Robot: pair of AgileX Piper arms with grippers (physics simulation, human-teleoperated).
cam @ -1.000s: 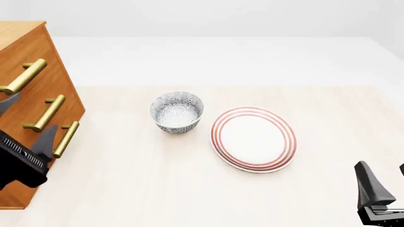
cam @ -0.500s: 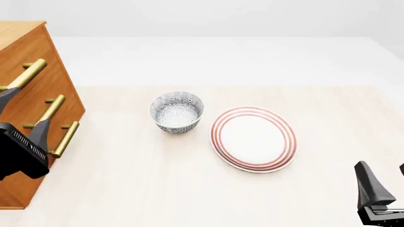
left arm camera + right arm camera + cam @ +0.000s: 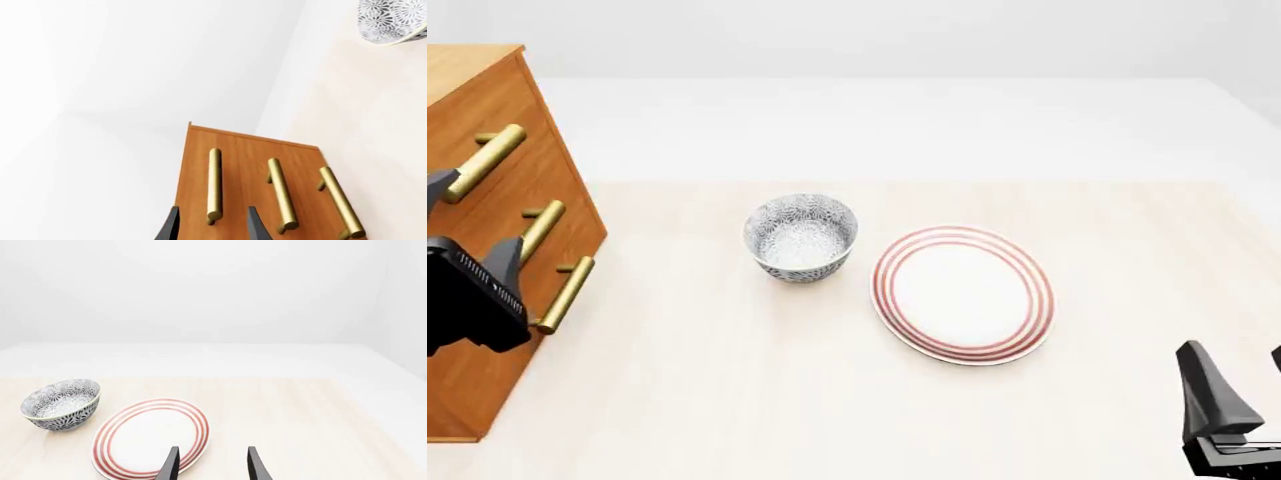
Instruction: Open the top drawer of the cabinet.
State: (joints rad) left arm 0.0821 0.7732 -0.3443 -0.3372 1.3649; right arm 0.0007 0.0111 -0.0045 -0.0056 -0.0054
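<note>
So the bench (image 3: 827, 400) has two extras on it: a patterned bowl (image 3: 801, 236) around the middle and a red-ringed plate (image 3: 962, 293) just beside it toward the right edge, not touching as far as I can see. Both look empty. Neither one sits between the left arm and the cabinet (image 3: 487, 120), which stands at the left edge of the bench with its drawer fronts facing the bowl side.

The top drawer (image 3: 203, 165) is the uppermost of three and looks shut, front flush with the others. Its brass bar handle (image 3: 486, 162) runs horizontally across the front, long axis heading from the near edge toward the far edge, parallel to the two handles below it.

The left gripper (image 3: 211, 225) is right at that top handle, fingers spread with the near end of the bar between the tips in the wrist view. Can't tell if they touch it yet.

The right gripper (image 3: 211, 464) hangs over the near right corner, fingers apart, holding nothing, plate rim just ahead of it.
</note>
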